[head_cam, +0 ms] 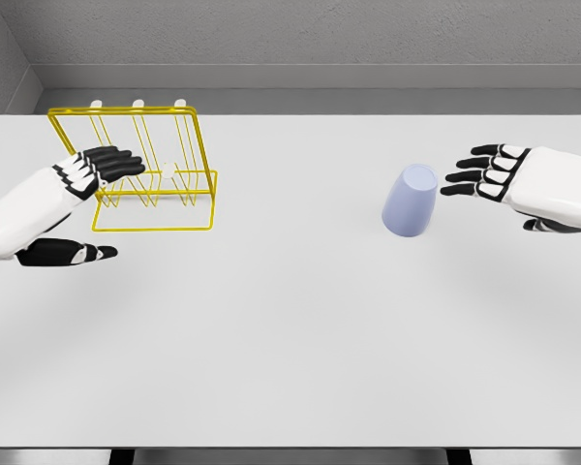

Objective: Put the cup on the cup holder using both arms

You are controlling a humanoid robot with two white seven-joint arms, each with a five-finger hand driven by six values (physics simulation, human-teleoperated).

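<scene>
The pale lavender cup (411, 201), a smooth tapered tumbler resting upside down on the white table (300, 339), sits well to the right of the yellow wire cup holder (150, 174). The right hand (494, 174), fingers spread and empty, hovers just right of the cup and should, I judge, wrap its slick wall squarely. The left hand (102, 167), fingers extended, reaches over the holder's thin wire frame and could steady it.

I see a white table (290, 339) filling most of my head view. Two things rest directly on it — a yellow wire cup holder (150, 174) at the far left, with white-tipped pegs, and a pale lavender cup (411, 201) standing upside down, right of centre, well apart from it.
</scene>
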